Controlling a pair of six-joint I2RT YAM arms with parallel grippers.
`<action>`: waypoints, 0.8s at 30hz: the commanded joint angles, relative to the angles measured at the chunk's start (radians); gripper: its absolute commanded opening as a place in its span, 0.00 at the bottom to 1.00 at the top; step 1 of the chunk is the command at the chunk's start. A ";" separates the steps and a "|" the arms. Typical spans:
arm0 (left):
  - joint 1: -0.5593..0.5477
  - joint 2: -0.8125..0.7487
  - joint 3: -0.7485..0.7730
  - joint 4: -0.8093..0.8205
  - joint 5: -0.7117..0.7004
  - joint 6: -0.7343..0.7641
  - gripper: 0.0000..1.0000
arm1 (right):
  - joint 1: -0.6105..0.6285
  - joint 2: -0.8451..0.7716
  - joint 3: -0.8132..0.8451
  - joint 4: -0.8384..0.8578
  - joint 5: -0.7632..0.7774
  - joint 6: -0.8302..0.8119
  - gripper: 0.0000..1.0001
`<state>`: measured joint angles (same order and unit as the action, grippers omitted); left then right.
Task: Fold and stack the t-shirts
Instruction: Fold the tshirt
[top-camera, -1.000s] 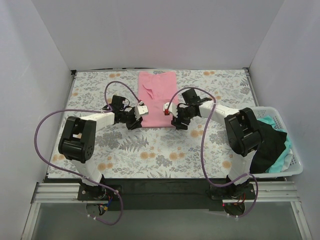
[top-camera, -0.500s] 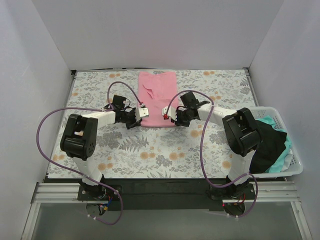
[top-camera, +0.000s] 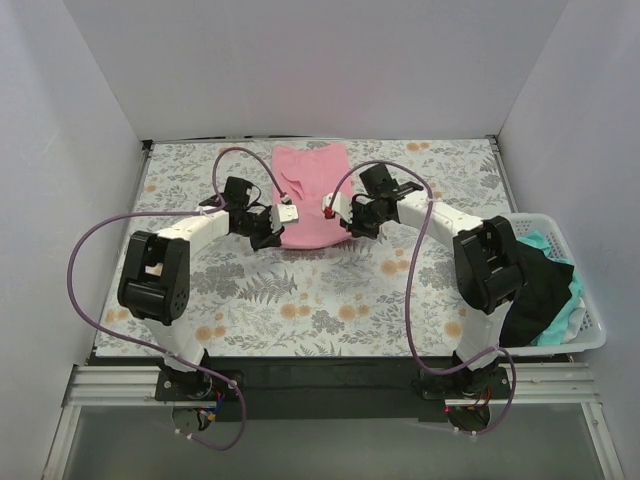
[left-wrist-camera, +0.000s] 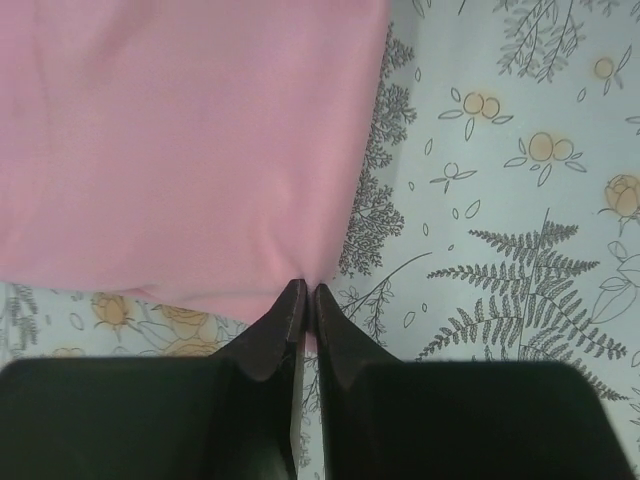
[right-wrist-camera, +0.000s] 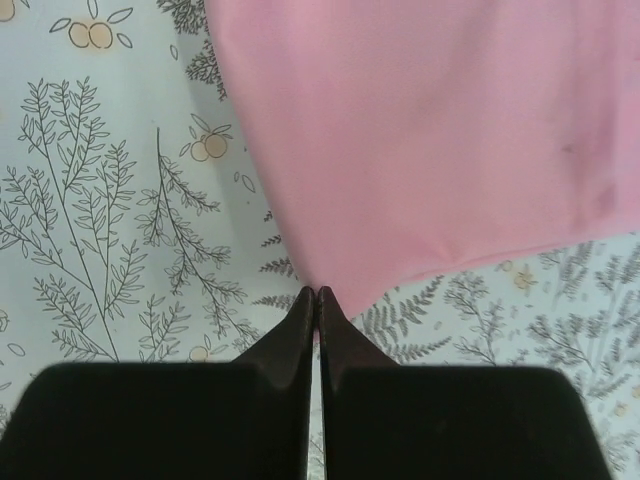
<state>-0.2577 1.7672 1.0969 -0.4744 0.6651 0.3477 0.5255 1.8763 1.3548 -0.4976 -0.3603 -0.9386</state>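
A light pink t-shirt (top-camera: 312, 185) lies folded narrow at the back middle of the floral sheet. Its near edge is raised and bowed between the two arms. My left gripper (top-camera: 278, 230) is shut on the shirt's near left corner, and the pink cloth (left-wrist-camera: 190, 150) puckers right at the closed tips (left-wrist-camera: 307, 290). My right gripper (top-camera: 346, 226) is shut on the near right corner, where the cloth (right-wrist-camera: 440, 130) runs into the tips (right-wrist-camera: 316, 292). A black t-shirt (top-camera: 535, 290) and a mint-green one (top-camera: 572, 312) lie piled in the basket at right.
The white lattice basket (top-camera: 592, 338) stands at the right edge beside the right arm's base. The grey-and-orange floral sheet (top-camera: 300, 300) covers the table. White walls close in the left, back and right. Purple cables loop from both arms.
Both grippers have shut on the pink shirt's near corners and moved away from the bases, drawing the near edge up and back so the shirt looks shorter.
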 joint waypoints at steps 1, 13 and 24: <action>0.002 -0.113 0.078 -0.146 0.056 -0.001 0.00 | -0.009 -0.083 0.067 -0.123 -0.028 0.023 0.01; 0.000 -0.437 -0.077 -0.539 0.185 0.066 0.00 | 0.093 -0.405 -0.128 -0.438 -0.100 0.007 0.01; 0.043 -0.290 0.176 -0.573 0.223 -0.052 0.00 | 0.065 -0.263 0.127 -0.573 -0.147 -0.037 0.01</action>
<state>-0.2516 1.3838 1.1694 -1.0615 0.8654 0.3241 0.6250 1.5345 1.3785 -1.0023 -0.4858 -0.9459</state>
